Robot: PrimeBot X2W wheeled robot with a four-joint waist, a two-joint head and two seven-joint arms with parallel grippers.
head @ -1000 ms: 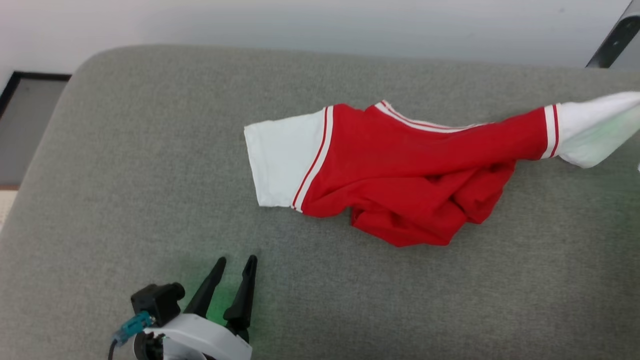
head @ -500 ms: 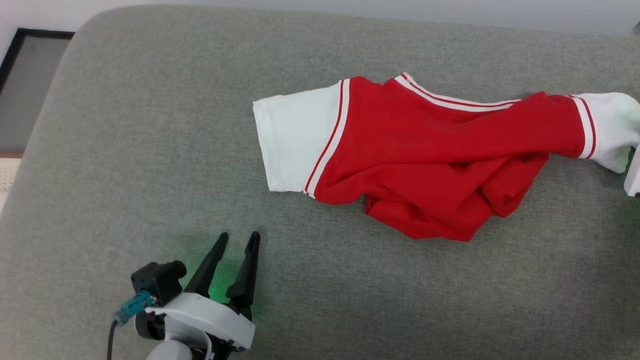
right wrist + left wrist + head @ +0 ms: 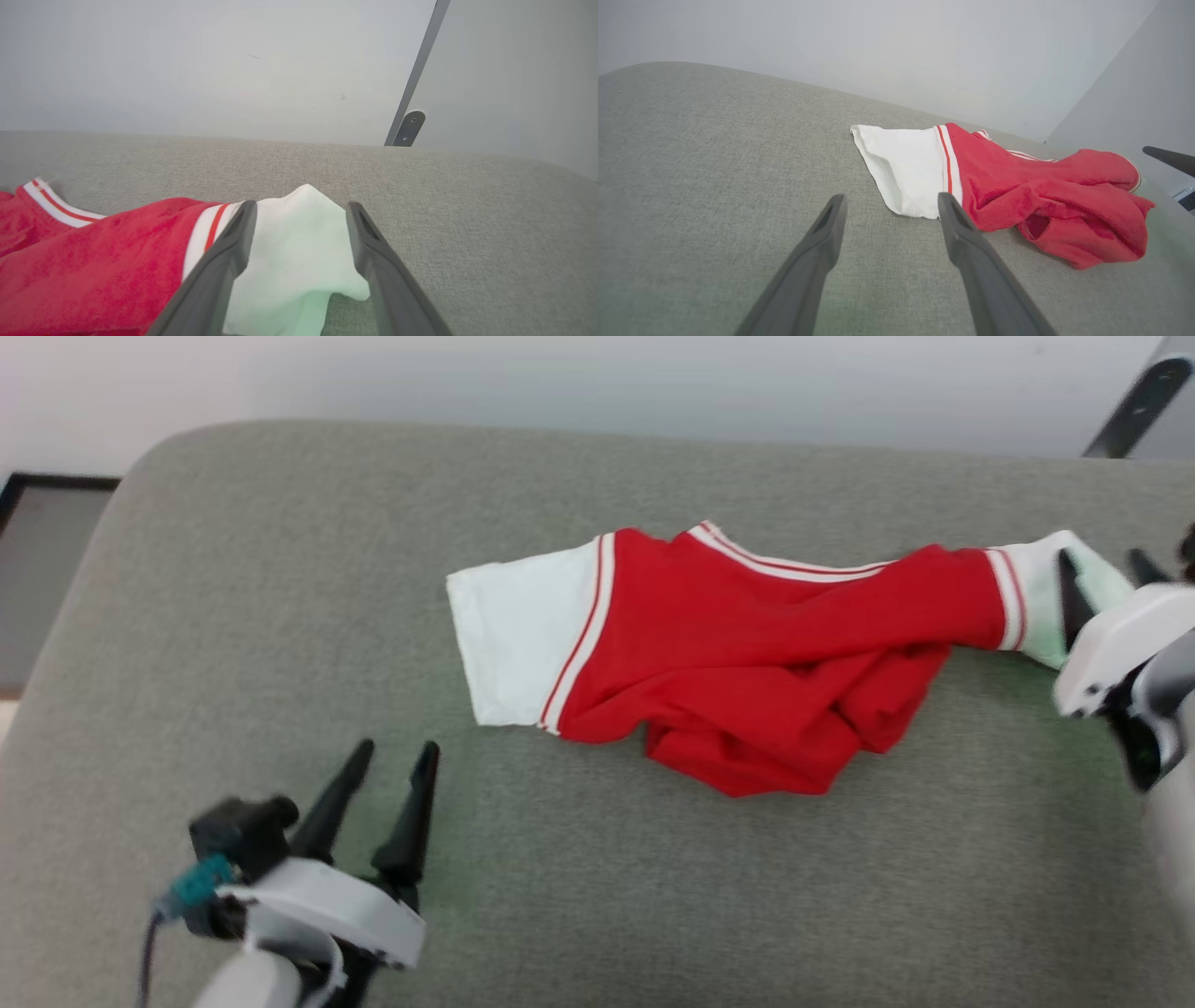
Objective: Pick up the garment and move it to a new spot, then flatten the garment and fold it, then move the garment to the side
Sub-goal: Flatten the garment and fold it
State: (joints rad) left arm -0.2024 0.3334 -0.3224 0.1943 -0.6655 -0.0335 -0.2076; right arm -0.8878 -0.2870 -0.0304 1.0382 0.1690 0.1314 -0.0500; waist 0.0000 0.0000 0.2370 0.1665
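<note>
The garment (image 3: 747,653) lay crosswise, one sleeve toward each arm.

It rested on the grey cushion (image 3: 280,569) with its long axis running from left to right. The right white sleeve (image 3: 299,233) sat between the spread fingers of the right gripper (image 3: 1100,562), not pinched as far as could be seen. The left gripper (image 3: 397,747), also spread and empty, stood near the left white sleeve (image 3: 518,635), which lay ahead of it and slightly to the right.
</note>
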